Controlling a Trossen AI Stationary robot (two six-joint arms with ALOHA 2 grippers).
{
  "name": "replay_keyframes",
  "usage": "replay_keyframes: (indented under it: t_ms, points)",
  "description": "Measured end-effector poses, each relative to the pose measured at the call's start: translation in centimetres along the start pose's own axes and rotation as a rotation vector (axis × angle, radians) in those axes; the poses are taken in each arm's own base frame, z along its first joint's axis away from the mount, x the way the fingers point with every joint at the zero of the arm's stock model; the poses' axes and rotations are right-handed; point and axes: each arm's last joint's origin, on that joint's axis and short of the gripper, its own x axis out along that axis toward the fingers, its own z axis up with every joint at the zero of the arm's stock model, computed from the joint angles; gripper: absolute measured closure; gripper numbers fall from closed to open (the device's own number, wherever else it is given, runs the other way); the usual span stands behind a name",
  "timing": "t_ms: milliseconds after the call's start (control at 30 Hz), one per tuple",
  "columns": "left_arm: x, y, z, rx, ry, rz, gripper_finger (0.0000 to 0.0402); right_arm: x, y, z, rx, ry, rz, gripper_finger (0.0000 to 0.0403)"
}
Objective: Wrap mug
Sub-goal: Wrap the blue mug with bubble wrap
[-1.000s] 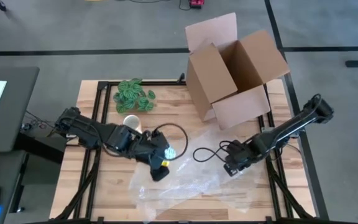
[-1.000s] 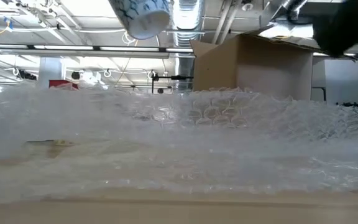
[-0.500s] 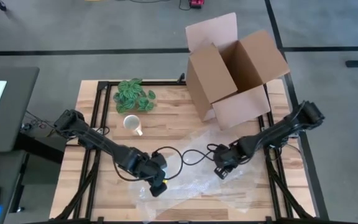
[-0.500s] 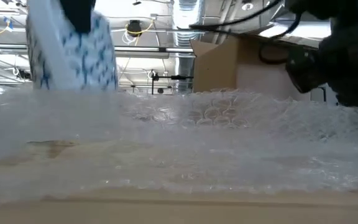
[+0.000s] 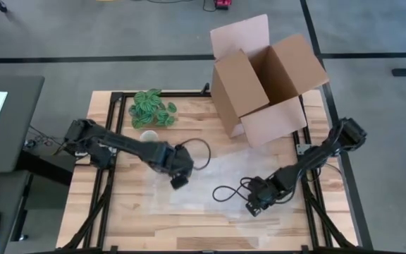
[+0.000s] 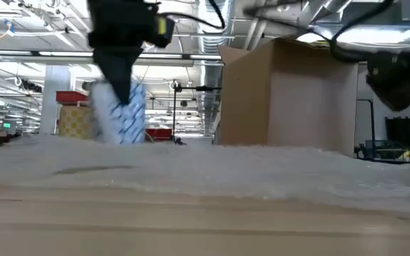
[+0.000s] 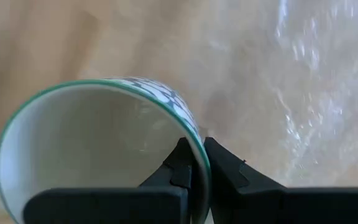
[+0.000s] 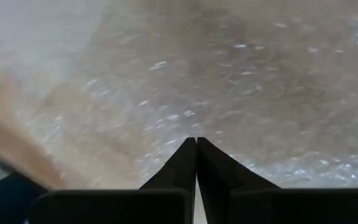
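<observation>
At lower right of the high view, the right pincer is sitting closed over the wrap, fingertips pressed together with nothing between them. At centre, the left pincer is pinching the rim of the mug at the wrap's left edge on the desk. Farther back, a box is standing open.

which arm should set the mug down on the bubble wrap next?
Left. The left gripper is already shut on the mug rim, at the bubble wrap sheet's left edge. The right gripper is shut, holding nothing, over the sheet's near right part.
</observation>
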Motion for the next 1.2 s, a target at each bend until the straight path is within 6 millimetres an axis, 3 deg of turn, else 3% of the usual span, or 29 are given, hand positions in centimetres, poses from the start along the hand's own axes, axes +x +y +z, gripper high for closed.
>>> replay_keyframes:
  t_ms: [167,300,533,767,967,1200]
  points:
    - [-4.1,-0.3,1.7,0.036,-0.048,-0.110,0.0398,-2.2,0.4,0.2,-0.030,-0.044,-0.019,0.0402]
    - [-5.3,-2.2,2.6,0.030,-0.146,-0.322,0.0398,-4.4,0.6,0.8,-0.077,-0.060,0.036,0.0402]
    - [-1.2,-4.9,3.5,0.002,-0.116,-0.319,0.0398,-7.0,0.5,1.7,-0.080,-0.117,0.120,0.0402]
    - [2.3,-6.7,3.0,-0.009,-0.005,-0.237,0.0398,-7.6,0.3,2.4,-0.076,-0.139,0.131,0.0402]
    - [2.7,-7.6,3.4,0.008,0.019,-0.220,0.0388,-7.6,0.3,2.4,-0.077,-0.139,0.131,0.0402]
    - [2.7,-7.8,3.3,-0.017,0.071,-0.289,0.0301,-7.6,0.3,2.4,-0.096,-0.141,0.130,0.0402]
